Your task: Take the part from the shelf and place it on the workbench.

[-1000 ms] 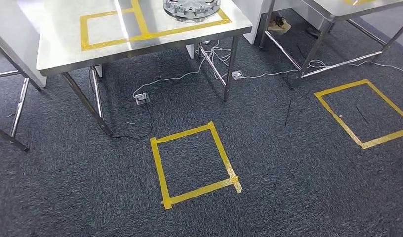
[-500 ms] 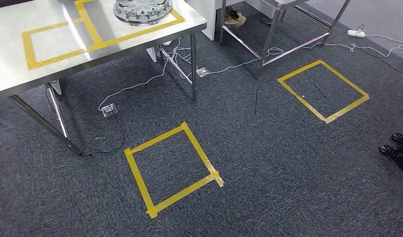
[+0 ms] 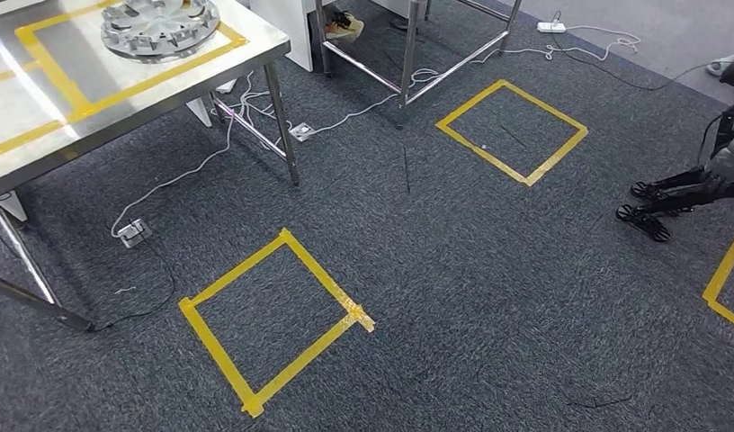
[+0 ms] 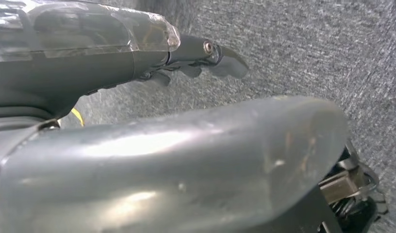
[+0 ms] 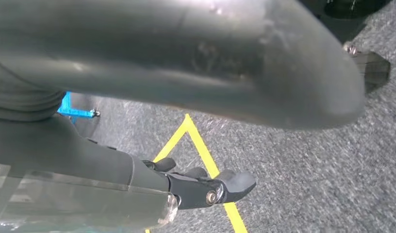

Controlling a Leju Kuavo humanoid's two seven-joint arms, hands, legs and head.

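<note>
Walking leg, hands hang at my sides. Left hand (image 4: pixel 186 53) and right hand (image 5: pixel 201 187): fingers loosely apart, holding nothing. Round metal part (image 3: pixel 159 25) sits far left on the tabletop (image 3: pixel 40 117). Square up before reaching.

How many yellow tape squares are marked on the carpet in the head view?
3: one whole square at near centre, one farther off beside the table legs, and one corner cut by the right edge. More may lie outside the picture.

The part (image 3: pixel 159 25) lies on the tabletop (image 3: pixel 40 108) at far left; a taped square (image 3: pixel 272 317) marks the floor (image 3: pixel 489 297) before it.
</note>
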